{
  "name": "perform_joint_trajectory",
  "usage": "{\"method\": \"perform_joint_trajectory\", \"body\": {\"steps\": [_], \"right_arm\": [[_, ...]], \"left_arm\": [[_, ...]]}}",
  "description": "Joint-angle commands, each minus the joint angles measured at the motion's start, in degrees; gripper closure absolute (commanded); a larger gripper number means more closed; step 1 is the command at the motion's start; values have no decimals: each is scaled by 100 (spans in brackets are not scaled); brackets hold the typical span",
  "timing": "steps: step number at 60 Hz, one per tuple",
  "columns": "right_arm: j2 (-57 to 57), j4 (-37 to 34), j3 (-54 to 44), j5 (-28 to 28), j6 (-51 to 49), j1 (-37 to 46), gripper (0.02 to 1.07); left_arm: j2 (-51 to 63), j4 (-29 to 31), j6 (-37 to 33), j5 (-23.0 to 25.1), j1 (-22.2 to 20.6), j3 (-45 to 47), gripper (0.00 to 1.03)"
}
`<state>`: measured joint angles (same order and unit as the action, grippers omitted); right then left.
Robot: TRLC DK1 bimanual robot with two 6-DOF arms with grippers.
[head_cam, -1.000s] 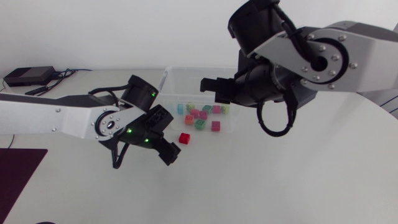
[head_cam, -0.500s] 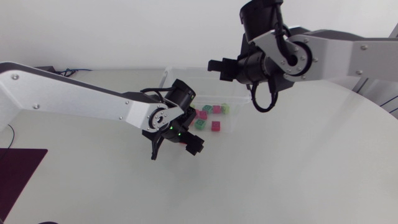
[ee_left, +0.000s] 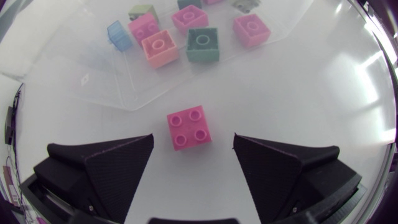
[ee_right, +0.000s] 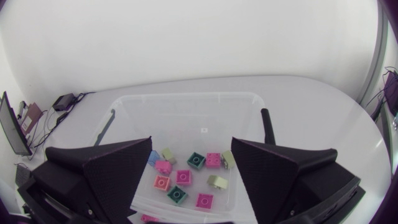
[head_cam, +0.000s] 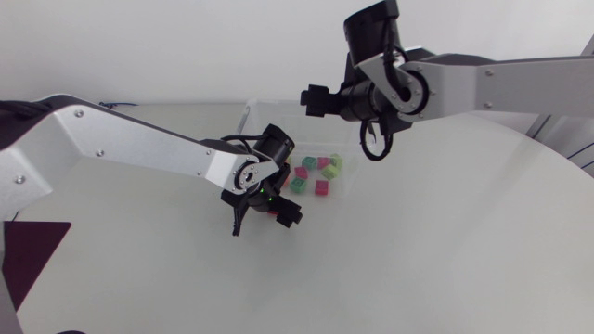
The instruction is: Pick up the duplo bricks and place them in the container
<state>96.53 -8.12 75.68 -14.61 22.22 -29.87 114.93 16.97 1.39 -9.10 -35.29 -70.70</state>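
Note:
A pink brick (ee_left: 189,127) lies on the table just outside the clear container (ee_left: 106,93). It sits between the open fingers of my left gripper (ee_left: 193,137), apart from both. In the head view the left gripper (head_cam: 279,212) covers most of that brick (head_cam: 274,212). The container (head_cam: 249,121) holds several bricks, among them pink (ee_right: 183,177), green (ee_right: 196,160) and olive (ee_right: 217,182). My right gripper (ee_right: 191,146) hangs open above the container (ee_right: 249,106) with nothing between its fingers; in the head view the right gripper (head_cam: 310,97) is over the far rim.
My left arm (head_cam: 139,153) stretches across the table's left half. My right arm (head_cam: 483,83) comes in high from the right. A dark mat (head_cam: 28,255) lies at the table's left edge. White tabletop (head_cam: 418,250) spreads in front and to the right.
My left gripper swung right and came down around the loose pink brick. My right gripper drew back over the container's far side, and it now stands open.

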Motion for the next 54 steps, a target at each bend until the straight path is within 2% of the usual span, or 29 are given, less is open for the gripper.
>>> {"method": "perform_joint_trajectory", "body": {"steps": [1, 3, 6, 13, 21, 40, 54], "right_arm": [[-653, 12, -370, 55, -121, 25, 6], [-1084, 30, -686, 108, -156, 7, 6], [-1418, 30, -932, 152, -183, 7, 6], [-2112, 3, -1380, 222, -218, 16, 6], [-2921, -172, -1794, 239, -227, 7, 6], [-4635, -594, -2857, 301, -350, 201, 6], [-5338, -726, -3437, 1250, -499, 1247, 6]], "left_arm": [[266, 69, 186, -13, 101, -217, 25], [372, 131, 213, 84, 145, -296, 35], [424, 149, 230, 119, 154, -340, 43], [468, 157, 248, 163, 145, -410, 46], [539, 192, 318, 190, 136, -489, 64], [627, 421, 415, 234, 92, -568, 67], [-709, 992, -104, 251, 233, -102, 67]]}}
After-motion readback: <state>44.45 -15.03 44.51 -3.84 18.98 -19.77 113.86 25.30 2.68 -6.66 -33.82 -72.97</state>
